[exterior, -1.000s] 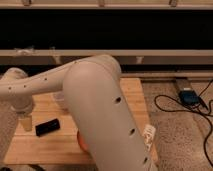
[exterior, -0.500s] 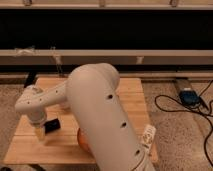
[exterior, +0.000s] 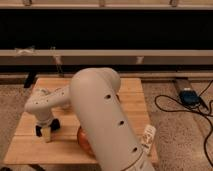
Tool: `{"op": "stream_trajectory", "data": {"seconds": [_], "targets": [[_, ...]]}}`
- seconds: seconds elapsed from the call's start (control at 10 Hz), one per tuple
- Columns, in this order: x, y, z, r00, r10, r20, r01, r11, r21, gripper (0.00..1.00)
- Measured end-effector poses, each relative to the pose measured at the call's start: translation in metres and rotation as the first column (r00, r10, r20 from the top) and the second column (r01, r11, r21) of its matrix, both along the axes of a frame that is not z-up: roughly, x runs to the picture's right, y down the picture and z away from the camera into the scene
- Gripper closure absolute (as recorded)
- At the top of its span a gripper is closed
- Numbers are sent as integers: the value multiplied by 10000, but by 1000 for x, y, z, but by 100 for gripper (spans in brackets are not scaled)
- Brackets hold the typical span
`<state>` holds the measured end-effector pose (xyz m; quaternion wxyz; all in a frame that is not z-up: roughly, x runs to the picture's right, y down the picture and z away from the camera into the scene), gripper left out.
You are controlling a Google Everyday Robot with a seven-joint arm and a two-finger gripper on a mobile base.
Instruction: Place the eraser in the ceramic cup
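The black eraser (exterior: 54, 124) lies on the left part of the wooden table (exterior: 30, 145). My gripper (exterior: 46, 133) has come down right on the eraser, whose dark ends show on either side of it. The white arm (exterior: 100, 115) reaches from the foreground across the middle of the table. The ceramic cup is hidden, likely behind the arm.
An orange bowl (exterior: 83, 142) peeks out from under the arm near the table's front edge. A small red and white item (exterior: 148, 138) lies at the table's right front edge. Cables and a blue device (exterior: 189, 96) lie on the floor to the right.
The gripper has moved right and down from the table's left edge onto the eraser. The arm has swung right with it. The eraser has stayed about where it was.
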<state>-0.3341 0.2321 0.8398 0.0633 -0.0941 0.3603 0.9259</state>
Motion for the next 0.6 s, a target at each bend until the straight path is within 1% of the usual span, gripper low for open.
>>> {"op": "stream_trajectory", "data": {"seconds": [0.1,0.2,0.3,0.4,0.6], "targets": [[1,-1,0,10000,10,-12,-10,10000,-1,20],[5,-5,0,10000,51,8,-51,10000,34,20],[10,-15,-2,9999,130,40,-130,9998,119,20],[12,-24,-9,9997,195,125,-198,9996,205,20],[11,-28,-14,9993,247,282,-255,9993,270,20]]}}
